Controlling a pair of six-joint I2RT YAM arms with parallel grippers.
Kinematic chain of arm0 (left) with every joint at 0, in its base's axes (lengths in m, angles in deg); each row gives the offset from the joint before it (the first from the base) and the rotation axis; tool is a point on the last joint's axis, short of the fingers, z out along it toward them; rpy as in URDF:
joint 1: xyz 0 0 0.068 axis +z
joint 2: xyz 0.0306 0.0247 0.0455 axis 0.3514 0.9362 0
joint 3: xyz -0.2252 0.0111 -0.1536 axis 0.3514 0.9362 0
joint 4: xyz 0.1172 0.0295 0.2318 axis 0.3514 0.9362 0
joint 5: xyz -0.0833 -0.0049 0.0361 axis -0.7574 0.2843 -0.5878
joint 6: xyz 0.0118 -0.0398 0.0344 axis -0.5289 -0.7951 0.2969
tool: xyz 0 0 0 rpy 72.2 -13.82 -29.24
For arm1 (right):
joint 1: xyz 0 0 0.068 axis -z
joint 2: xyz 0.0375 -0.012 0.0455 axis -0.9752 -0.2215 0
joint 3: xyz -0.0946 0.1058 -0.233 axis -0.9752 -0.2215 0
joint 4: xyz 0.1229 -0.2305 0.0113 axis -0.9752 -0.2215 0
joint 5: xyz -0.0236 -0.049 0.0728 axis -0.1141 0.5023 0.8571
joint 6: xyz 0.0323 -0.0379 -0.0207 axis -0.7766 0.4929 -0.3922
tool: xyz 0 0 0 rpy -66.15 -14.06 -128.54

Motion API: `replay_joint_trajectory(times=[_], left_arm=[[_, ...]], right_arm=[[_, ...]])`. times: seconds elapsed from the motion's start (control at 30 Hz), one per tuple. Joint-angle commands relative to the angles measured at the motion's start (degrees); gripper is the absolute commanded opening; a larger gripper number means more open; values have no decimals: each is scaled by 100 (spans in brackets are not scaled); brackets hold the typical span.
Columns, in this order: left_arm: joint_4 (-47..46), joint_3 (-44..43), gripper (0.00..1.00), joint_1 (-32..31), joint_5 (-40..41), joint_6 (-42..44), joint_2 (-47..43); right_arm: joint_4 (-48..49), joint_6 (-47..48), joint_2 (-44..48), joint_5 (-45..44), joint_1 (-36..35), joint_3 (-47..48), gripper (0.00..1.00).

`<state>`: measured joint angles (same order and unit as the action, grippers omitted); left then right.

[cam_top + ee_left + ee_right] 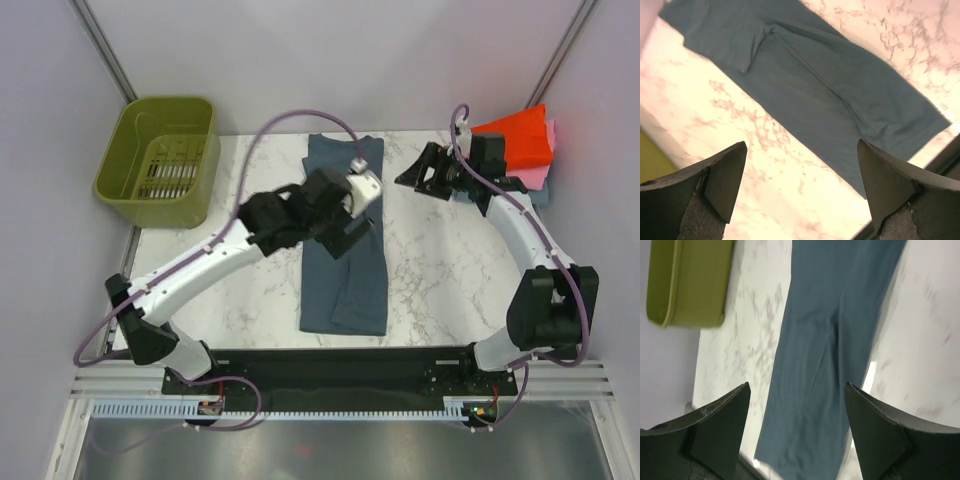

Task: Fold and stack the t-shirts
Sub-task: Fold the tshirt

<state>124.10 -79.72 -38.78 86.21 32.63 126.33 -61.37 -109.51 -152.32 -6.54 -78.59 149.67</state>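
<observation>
Slate-grey t-shirt (343, 270) folded lengthwise at centre of table (440, 280). Left fingers (715, 180) spread empty above it; right fingers (875, 435) spread empty toward far right corner

The top camera looks down from above and behind both arms, far off; each wrist camera sits behind its tool, left gripper (801, 144) and right gripper (796, 385), high above the marble; all three share the slate blue-grey t-shirt (345, 290) ahead of the fingertips.
</observation>
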Motion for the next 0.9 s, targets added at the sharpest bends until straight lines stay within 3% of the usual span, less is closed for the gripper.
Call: replay_joint_trajectory(times=[0.0,0.03,0.17,0.2,0.33,0.37,0.53,0.73,0.87], left_arm=[[546,358,97,1271,-1348,-1332,-313],[573,558,96,1608,-2239,-1587,-418],[442,1428,92,2883,-4003,-2764,-629],[389,1639,91,3233,-4006,-2767,-656],[389,3096,91,3676,-4006,-2767,-831],[-403,3327,88,3729,-5329,-3489,-893],[-1429,4776,89,3791,-5755,-4067,-1219],[-1721,5368,76,4063,-5983,-4288,-1166],[-1896,5578,75,4151,-6080,-4279,-921]], right_arm=[[-482,-791,324,717,-37,-1504,83],[-490,-758,475,735,-63,-1710,83],[-859,-511,1029,639,-72,-2484,82],[-903,-511,1213,700,-72,-2816,82],[-1210,-388,1557,761,-107,-3644,81],[-1228,-388,1627,744,-133,-3793,81],[-1360,-485,1707,683,-844,-3953,82],[-1133,-959,1356,665,-1469,-4190,82],[-869,-1214,1101,700,-1628,-4392,82]])
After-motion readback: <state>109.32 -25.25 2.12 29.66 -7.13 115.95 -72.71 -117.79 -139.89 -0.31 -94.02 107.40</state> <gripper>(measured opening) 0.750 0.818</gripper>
